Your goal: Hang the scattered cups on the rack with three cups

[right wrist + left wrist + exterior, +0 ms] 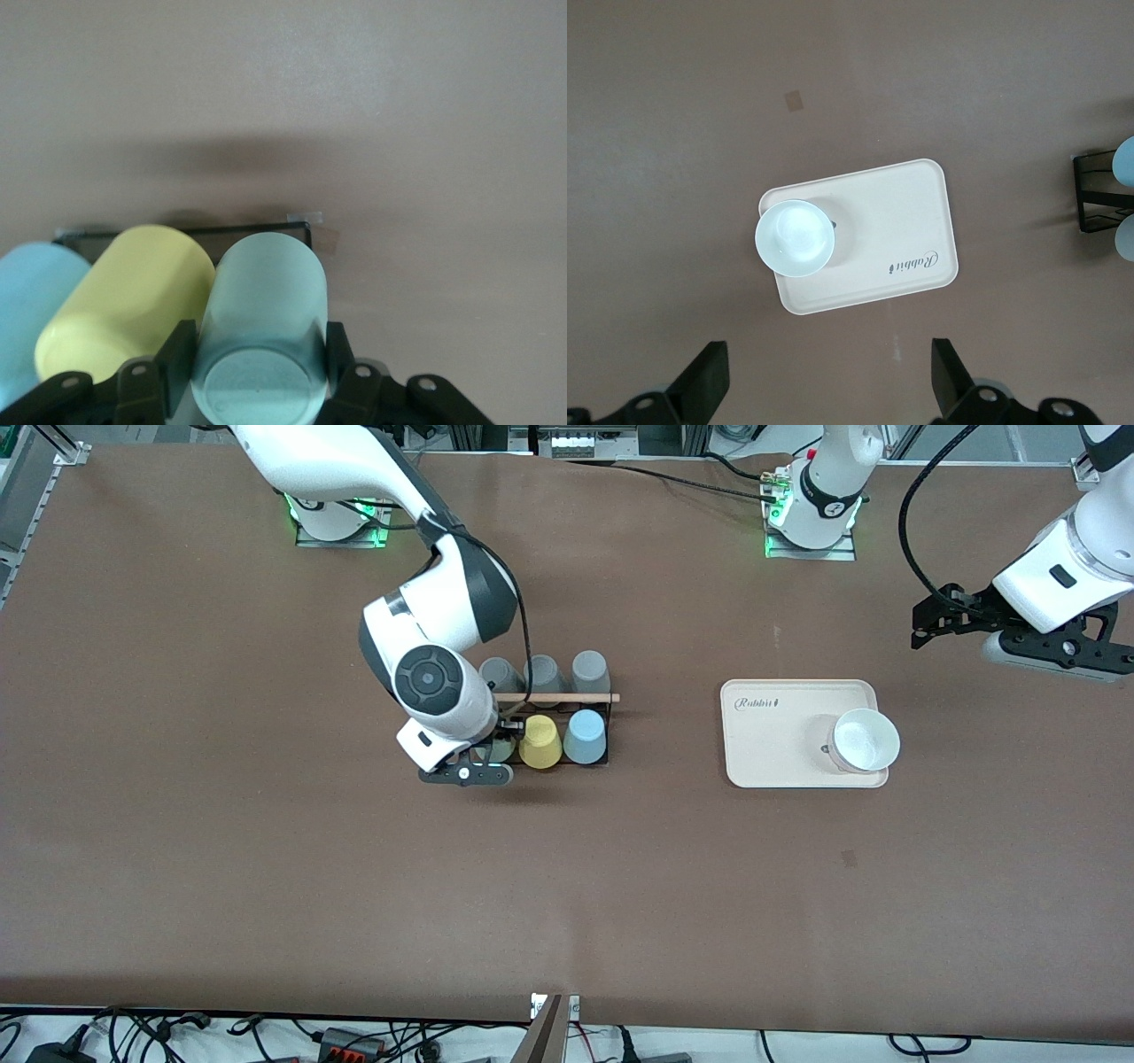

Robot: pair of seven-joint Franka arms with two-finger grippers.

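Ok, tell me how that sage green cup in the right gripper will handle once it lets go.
The sage green cup, clamped in the right gripper at the rack, looks thin and light, so a nudge probably shifts it. Its smooth, slightly tapered wall may slip between the fingers. Being round, it would likely roll if dropped sideways.

Brown table (266, 868), cables (177, 1036) along its edge

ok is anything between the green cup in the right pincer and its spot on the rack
Nothing visible. The right pincer is shut on the green cup at the rack, in the row nearer the camera, beside the yellow cup. Whether it sits on a peg is hidden.
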